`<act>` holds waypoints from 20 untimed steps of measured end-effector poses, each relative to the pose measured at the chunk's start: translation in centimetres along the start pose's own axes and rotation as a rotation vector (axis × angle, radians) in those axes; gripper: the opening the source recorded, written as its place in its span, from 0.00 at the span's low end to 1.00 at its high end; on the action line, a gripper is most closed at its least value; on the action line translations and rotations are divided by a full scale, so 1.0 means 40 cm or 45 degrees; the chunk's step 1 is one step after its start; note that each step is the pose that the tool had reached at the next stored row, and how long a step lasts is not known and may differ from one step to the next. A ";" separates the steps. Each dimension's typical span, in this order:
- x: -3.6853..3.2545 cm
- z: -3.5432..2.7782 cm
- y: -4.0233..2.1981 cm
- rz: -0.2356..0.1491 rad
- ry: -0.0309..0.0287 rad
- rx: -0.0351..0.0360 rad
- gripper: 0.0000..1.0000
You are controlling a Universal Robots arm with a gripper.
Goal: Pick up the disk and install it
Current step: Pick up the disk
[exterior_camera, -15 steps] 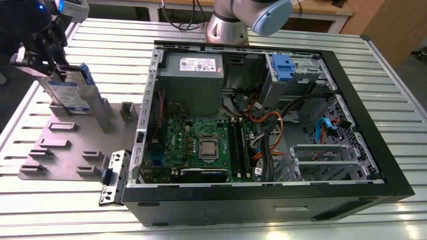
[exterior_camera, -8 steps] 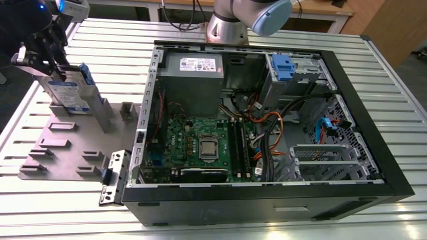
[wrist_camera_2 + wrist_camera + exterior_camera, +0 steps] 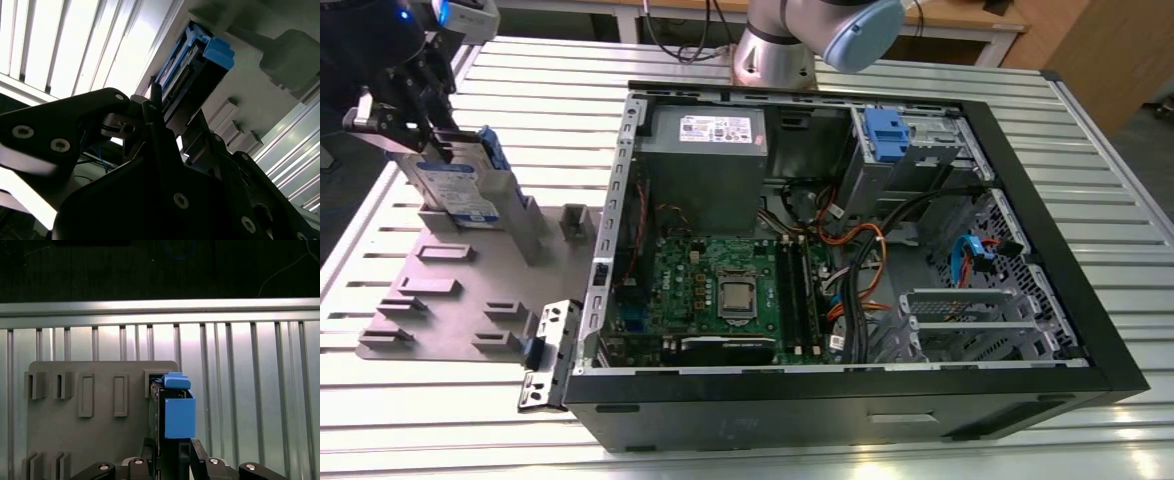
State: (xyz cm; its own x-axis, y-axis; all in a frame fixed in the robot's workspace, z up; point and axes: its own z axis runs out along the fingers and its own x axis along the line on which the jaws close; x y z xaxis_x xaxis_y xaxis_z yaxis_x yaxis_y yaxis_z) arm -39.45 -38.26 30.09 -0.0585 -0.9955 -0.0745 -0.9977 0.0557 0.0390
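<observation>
- Exterior view: gripper [image 3: 438,152] at approx 10 o'clock of the frame, jaws closed narrow on the disk [image 3: 464,192].
- Disk stands on edge, label side facing the camera and blue frame along its far edge. It sits over the far end of the grey plate [image 3: 454,300]; can't tell if it's seated in its holder or just clear of it.
- Plate lies flat on the slatted table [image 3: 454,420], at 9 o'clock from the open case [image 3: 854,420] and just beside it.
- Inside the case: PSU [image 3: 707,160] at 10 o'clock, board [image 3: 720,290] at 6 o'clock from it, blue latch [image 3: 886,135] at 3 o'clock from the PSU.
- Arm [image 3: 781,50] base at 12 o'clock of the frame, beyond the case. Disk is well apart from the case interior.
- Second wrist view: gripper [image 3: 175,112] seen from close behind, black fingers [image 3: 154,100] flanking the disk [image 3: 192,65], one on each flat side. Its blue frame end points away from the camera.
- Grey plate [image 3: 260,100] is beyond the disk, bright table [image 3: 50,40] slats alongside.
- First wrist view: disk [image 3: 177,415] edge-on between the fingers [image 3: 197,452] of the gripper [image 3: 172,452], blue end toward the camera.
- Disk is in line w/ the outermost slot at the plate [image 3: 100,440] edge, other slots alongside it. Table [image 3: 250,390] slats run beyond.
</observation>
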 end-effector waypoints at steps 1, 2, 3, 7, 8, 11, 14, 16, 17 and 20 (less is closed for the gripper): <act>0.000 0.000 0.000 0.000 0.0023 0.0002 0.42; 0.000 0.000 0.000 0.000 0.0052 0.0005 0.42; 0.000 0.000 0.000 0.000 0.0060 0.0004 0.42; 0.000 0.000 0.000 0.000 0.0065 0.0002 0.42; 0.000 0.000 0.000 0.000 0.0064 0.0003 0.42; -0.003 0.000 0.000 0.000 0.0065 0.0003 0.42; -0.003 0.000 0.000 0.000 0.0065 0.0003 0.42; -0.003 0.000 0.000 0.000 0.0065 0.0003 0.42; -0.003 0.000 0.000 0.000 0.0065 0.0004 0.42; -0.003 0.000 0.000 0.000 0.0065 0.0003 0.42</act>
State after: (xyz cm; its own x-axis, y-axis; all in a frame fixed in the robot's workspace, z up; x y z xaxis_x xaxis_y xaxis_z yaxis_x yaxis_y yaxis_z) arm -39.44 -38.13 30.10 -0.0584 -0.9959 -0.0695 -0.9977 0.0558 0.0388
